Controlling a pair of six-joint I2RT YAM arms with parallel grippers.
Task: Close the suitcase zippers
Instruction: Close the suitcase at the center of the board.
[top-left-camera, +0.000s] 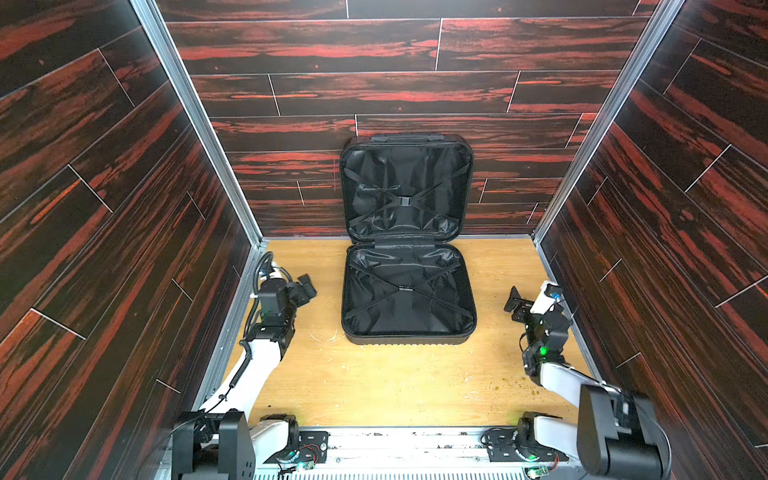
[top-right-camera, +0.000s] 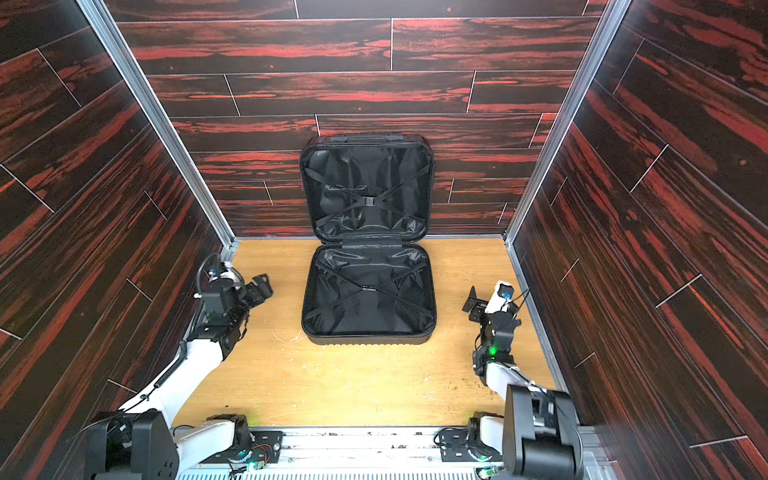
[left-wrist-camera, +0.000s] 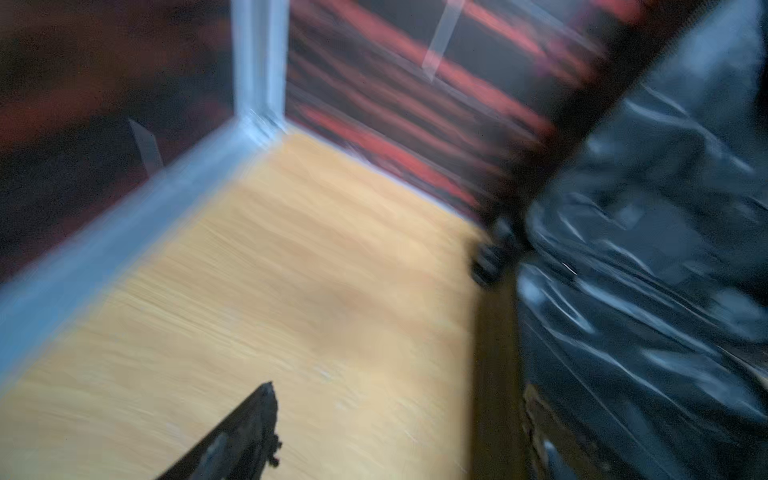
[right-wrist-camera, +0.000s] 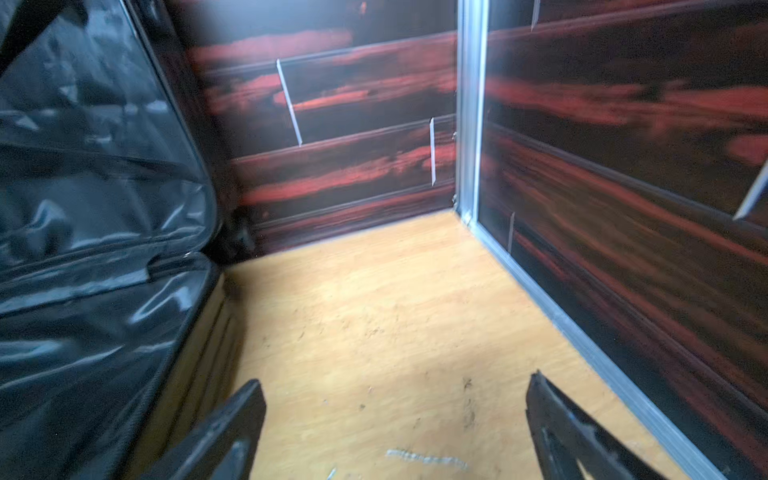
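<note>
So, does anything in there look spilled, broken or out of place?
Nothing looks broken. The suitcase lies wide open, one half flat on the table, the other standing up by the back wall. Small greenish crumbs are scattered on the table near the right arm, like leftover mess.

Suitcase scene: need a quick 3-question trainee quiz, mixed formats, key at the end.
1. True or false: the suitcase is zipped shut.
2. Pick one. The right gripper is: A) open and empty; B) shut and empty; C) shut on the suitcase.
3. Short answer: which one touches the suitcase, the left gripper or the right gripper?

Key
1. False. It lies wide open, with one shell flat on the table, the other raised, and the lining showing in both.
2. A.
3. Neither. In both top views each sits off to its own side with bare table between.
</note>
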